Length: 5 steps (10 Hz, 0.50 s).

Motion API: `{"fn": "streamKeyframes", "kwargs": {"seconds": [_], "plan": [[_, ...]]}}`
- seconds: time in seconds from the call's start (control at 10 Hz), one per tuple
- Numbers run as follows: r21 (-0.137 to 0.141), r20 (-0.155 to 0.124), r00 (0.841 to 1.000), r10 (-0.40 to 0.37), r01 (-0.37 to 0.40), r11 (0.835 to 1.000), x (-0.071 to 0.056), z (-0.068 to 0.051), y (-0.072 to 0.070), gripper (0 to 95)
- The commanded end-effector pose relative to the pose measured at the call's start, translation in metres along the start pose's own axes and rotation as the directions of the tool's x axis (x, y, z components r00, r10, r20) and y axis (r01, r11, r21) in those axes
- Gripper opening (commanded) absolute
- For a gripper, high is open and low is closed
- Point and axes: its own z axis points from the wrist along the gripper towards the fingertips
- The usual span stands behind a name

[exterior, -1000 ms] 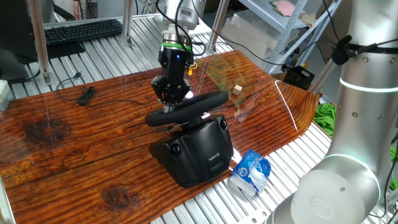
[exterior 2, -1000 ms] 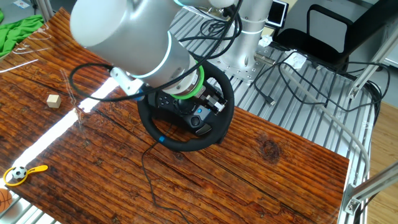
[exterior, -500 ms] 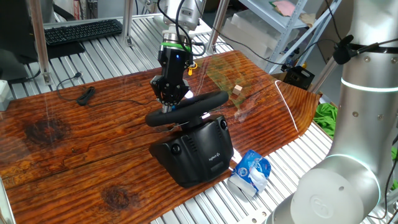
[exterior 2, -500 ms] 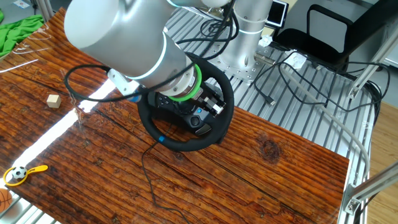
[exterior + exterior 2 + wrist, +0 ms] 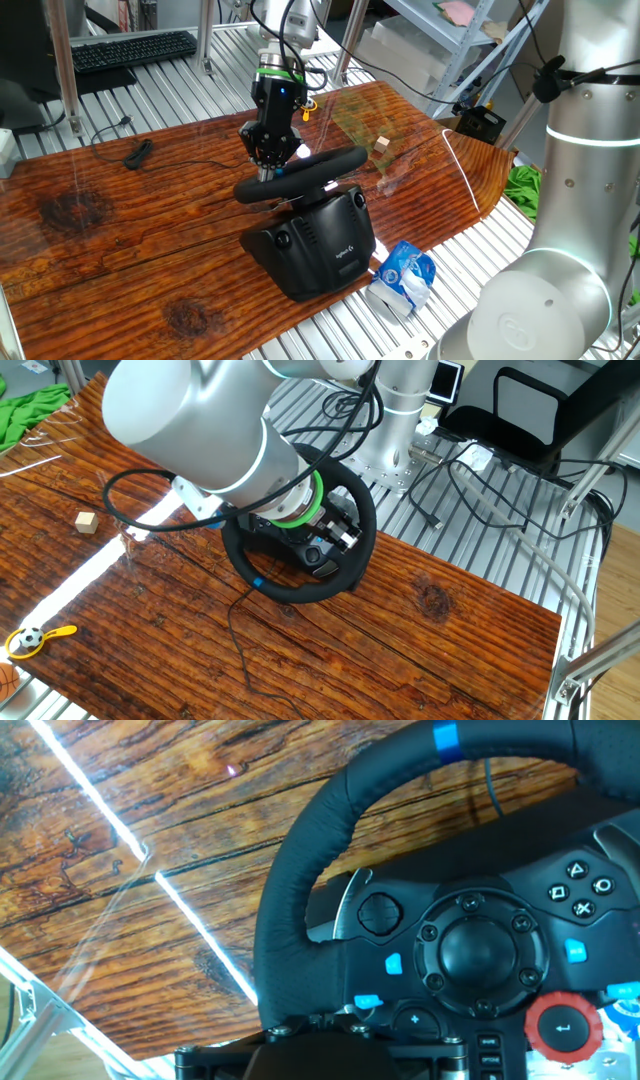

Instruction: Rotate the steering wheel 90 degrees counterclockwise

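Note:
The steering wheel point(image 5: 312, 170) is a black round wheel on a bulky black base point(image 5: 320, 245) with a small white logo, standing near the front edge of the wooden board. My gripper point(image 5: 266, 173) comes down on the far left part of the rim and is shut on it. In the other fixed view my arm hides most of the hand; the rim point(image 5: 300, 592) and its blue stripe point(image 5: 256, 582) show below it. In the hand view the rim point(image 5: 300, 870) runs down into my gripper point(image 5: 300, 1032); the blue stripe point(image 5: 446, 738) sits at the top, the hub buttons at right.
A small wooden cube point(image 5: 381, 144) lies behind the wheel, also in the other fixed view point(image 5: 87, 522). A blue-white packet point(image 5: 405, 275) lies beside the base. A black keyboard point(image 5: 133, 48) sits at the back left, a cable plug point(image 5: 140, 152) on the board. A silver arm point(image 5: 585, 180) stands at right.
My gripper has shifted slightly left along with the rim it holds; the wheel has turned only a little.

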Motion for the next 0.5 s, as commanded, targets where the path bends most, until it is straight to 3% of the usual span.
{"fn": "streamKeyframes", "kwargs": {"seconds": [0.1, 0.5], "plan": [[0.003, 0.024, 1.0, 0.006, -0.006, 1.0, -0.006, 0.0024, 0.0002, 0.0], [0.012, 0.042, 0.999, -0.005, 0.005, 1.0, -0.0143, 0.0024, -0.0017, 0.0]]}}
